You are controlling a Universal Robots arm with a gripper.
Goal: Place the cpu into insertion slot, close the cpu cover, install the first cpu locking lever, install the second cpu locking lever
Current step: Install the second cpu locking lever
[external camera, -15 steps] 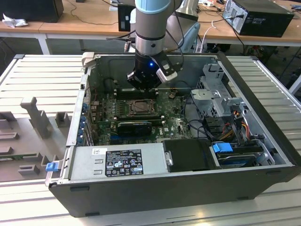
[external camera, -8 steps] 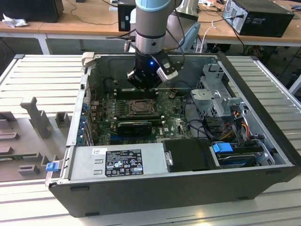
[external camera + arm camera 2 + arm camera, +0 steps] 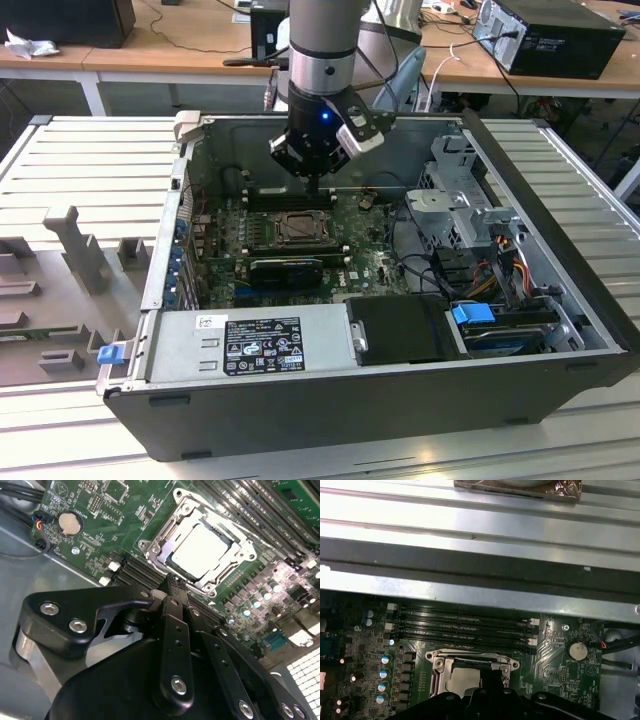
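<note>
I have the gripper [image 3: 172, 582] closed and empty, its tip just beside the far edge of the cover [image 3: 165, 545], probably to work a lever. The chip [image 3: 200, 547] sits in the socket [image 3: 298, 228], cover down over it.

Pale silver cpu [image 3: 202, 547] in grey metal cpu cover [image 3: 165, 542], green motherboard [image 3: 100, 505], black gripper [image 3: 172, 587].

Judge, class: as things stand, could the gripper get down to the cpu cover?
Probably yes: the gripper hangs right beside the cpu cover, which lies flat over the cpu, with nothing between them.
</note>
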